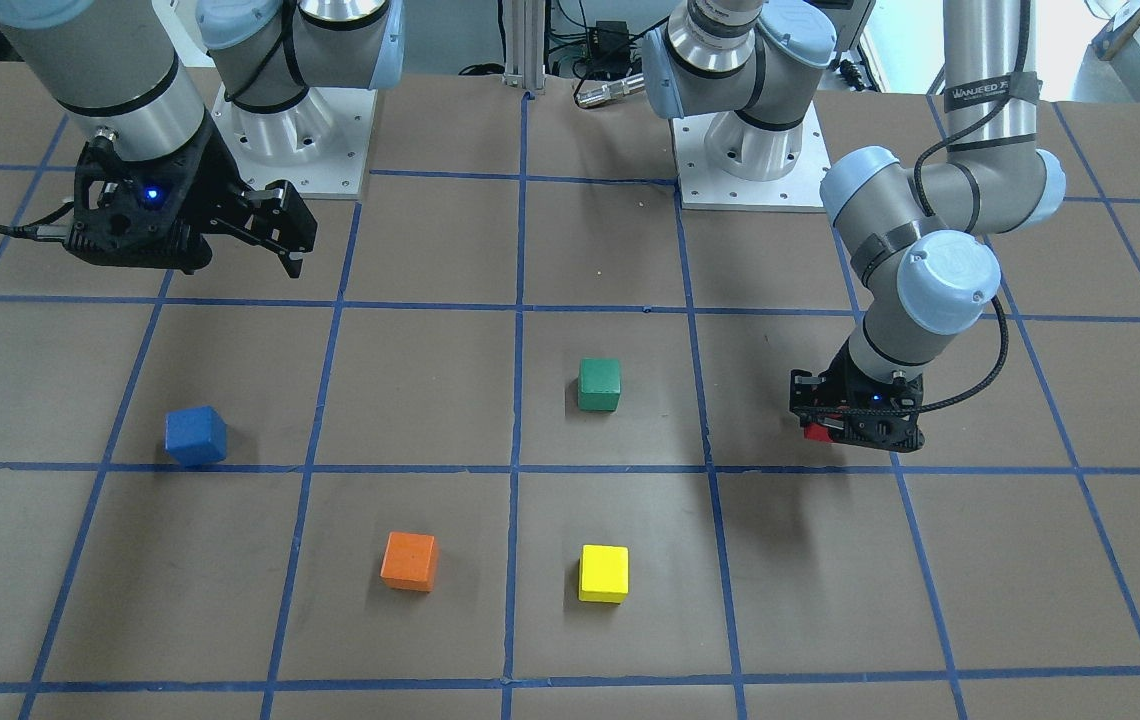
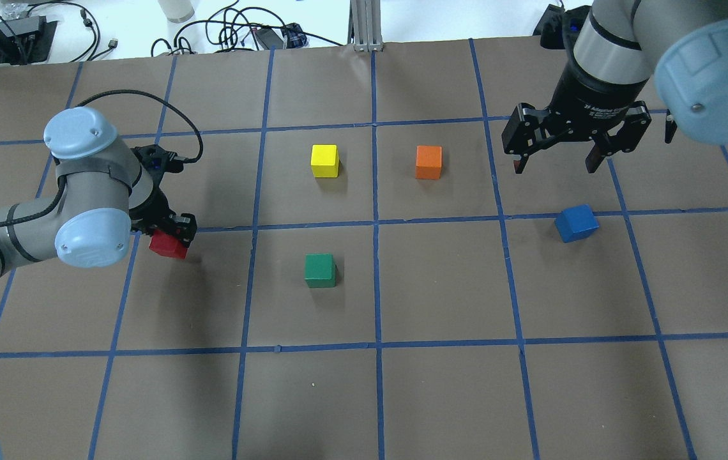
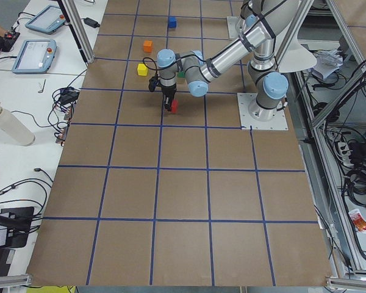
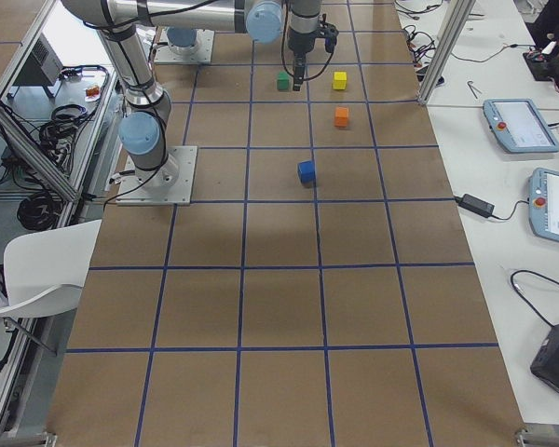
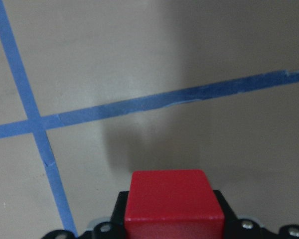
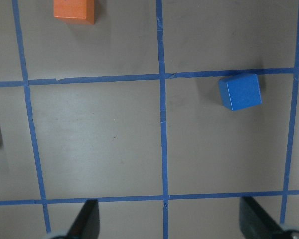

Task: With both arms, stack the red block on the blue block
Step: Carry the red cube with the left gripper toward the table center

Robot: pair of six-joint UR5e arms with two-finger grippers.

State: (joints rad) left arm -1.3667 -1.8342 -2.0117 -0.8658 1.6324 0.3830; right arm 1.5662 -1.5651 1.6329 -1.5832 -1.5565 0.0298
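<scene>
1. The desk [image 2: 440,396] is my biggest worry. The red block [image 2: 169,245] sits far out on the left side and the blue block [image 2: 576,223] far out on the right, well apart. That means a long carry or a hand-over, and the two arms could clash if both crowd the middle.
2. The right gripper [image 2: 555,167] hangs empty with its jaws spread, near the blue block but not over it. If I bring it down carelessly, it could knock that block off its spot.
3. The left gripper [image 2: 172,230] is clamped on the red block, which seems to be held only at the fingertips. A quick swing could twist it or let it slip.
4. The blue block lies skewed to the tape lines. A red block set down square to the grid would overhang and might tip.
5. The green block [image 2: 320,270] lies between the two, so a low carry could clip it.
</scene>
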